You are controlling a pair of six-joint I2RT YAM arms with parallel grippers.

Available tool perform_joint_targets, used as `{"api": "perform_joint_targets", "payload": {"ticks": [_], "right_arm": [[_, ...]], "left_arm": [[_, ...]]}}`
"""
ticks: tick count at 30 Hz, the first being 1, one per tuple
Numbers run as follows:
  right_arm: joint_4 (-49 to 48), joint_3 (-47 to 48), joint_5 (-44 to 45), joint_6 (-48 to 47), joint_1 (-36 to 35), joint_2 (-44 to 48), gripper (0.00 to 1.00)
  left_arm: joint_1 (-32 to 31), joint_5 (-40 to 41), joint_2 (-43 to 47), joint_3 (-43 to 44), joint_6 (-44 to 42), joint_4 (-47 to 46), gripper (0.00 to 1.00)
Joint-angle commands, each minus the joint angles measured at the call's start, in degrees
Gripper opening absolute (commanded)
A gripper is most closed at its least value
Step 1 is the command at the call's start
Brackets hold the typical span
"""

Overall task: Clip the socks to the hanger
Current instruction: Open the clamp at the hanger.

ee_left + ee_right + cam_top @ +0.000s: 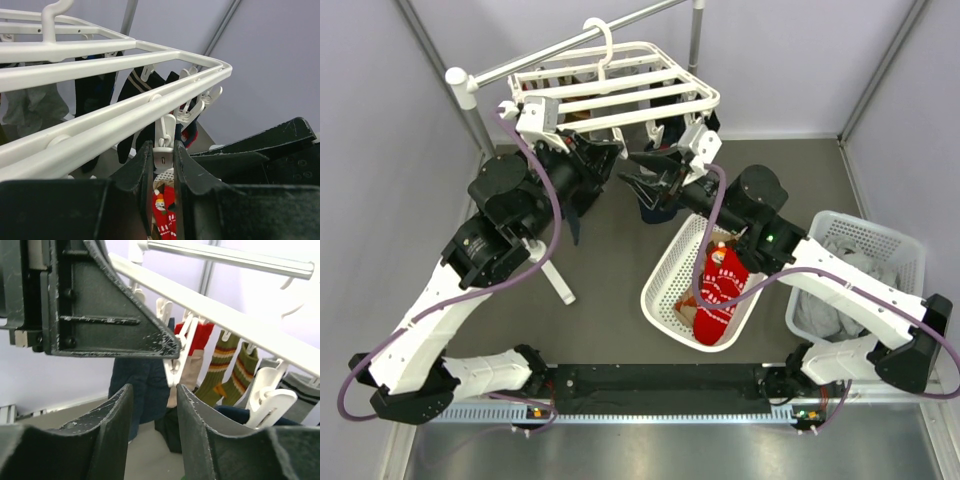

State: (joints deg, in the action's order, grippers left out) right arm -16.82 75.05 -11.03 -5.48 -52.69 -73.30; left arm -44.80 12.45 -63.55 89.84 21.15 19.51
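Note:
The white hanger (620,95) hangs from a rail at the back, with several socks clipped under it. My left gripper (608,165) reaches up under its front bar. In the left wrist view this gripper (162,150) is shut on a small white dangling clip (163,156) of the hanger (100,122). My right gripper (638,172) faces it from the right; in its own view it (154,390) is open and empty, just below a white clip (177,360). A red snowflake sock (718,285) lies in a white basket (660,270), and also shows as the red sock (167,212) below the left jaws.
A second white basket (900,240) with grey and white laundry stands at the right. Olive striped socks (225,365), a navy sock (142,385) and a red-cuffed one (197,335) hang from the hanger. A metal rail (570,45) and its stand's leg (555,275) are on the left.

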Motion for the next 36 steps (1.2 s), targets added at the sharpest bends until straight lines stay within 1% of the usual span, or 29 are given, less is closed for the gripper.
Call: {"api": "perform_joint_targets", "payload": {"ticks": [1,17,21,22,24,25,26,27,28,30,31,33,34,36], "right_arm": [[-7.09,1.33,2.24,0.55,0.3,-0.36,0.39],[-8.49,0.9,3.12,-0.15,0.39,-2.2,0.38],[-8.76,0.72,3.47,-0.15,0.3,-2.29,0.28],[-8.84,0.63,3.64,-0.15,0.3,-2.29,0.22],[-8.85,0.54,3.73,0.03,0.3,-2.2,0.17],[-8.76,0.54,3.56,0.29,0.3,-2.29,0.1],[-8.67,0.54,3.47,0.38,0.3,-2.2,0.07],[-8.5,0.54,3.12,0.55,0.3,-2.2,0.04],[-8.49,0.45,3.03,1.25,0.3,-2.29,0.0],[-8.58,0.19,2.85,2.04,0.3,-2.11,0.0],[-8.67,-0.07,3.03,2.83,0.3,-2.03,0.0],[-8.93,-0.42,4.16,3.63,0.3,-1.94,0.0],[-9.54,-0.86,4.52,4.06,0.3,-1.85,0.0],[-9.46,-1.04,4.96,4.33,0.3,-1.94,0.0]], "left_arm": [[-0.12,-2.34,-0.44,1.65,1.62,-1.31,0.0],[-0.12,-2.25,-0.26,2.18,2.41,-0.88,0.0],[-0.12,-2.25,-0.08,2.27,2.5,-0.35,0.0],[-0.12,-2.25,-0.08,2.27,2.41,-0.17,0.0],[-0.12,-2.25,0.27,2.18,2.41,0.0,0.02],[-0.12,-2.25,0.35,2.18,2.41,-0.08,0.04],[-0.12,-2.08,0.44,1.92,2.32,-0.17,0.06],[-0.12,-2.08,0.79,1.83,2.06,-0.26,0.14],[-0.12,-1.99,0.97,1.65,1.97,-0.35,0.2],[-0.2,-1.73,1.76,1.21,1.71,-0.78,0.3],[-0.12,-1.55,2.02,0.86,1.62,-0.96,0.39],[-0.12,-0.59,3.16,0.25,1.79,-1.84,0.48],[-0.12,-0.15,3.52,-0.36,1.97,-2.1,0.54],[-0.12,1.34,4.4,-0.72,2.32,-2.28,0.56]]}}
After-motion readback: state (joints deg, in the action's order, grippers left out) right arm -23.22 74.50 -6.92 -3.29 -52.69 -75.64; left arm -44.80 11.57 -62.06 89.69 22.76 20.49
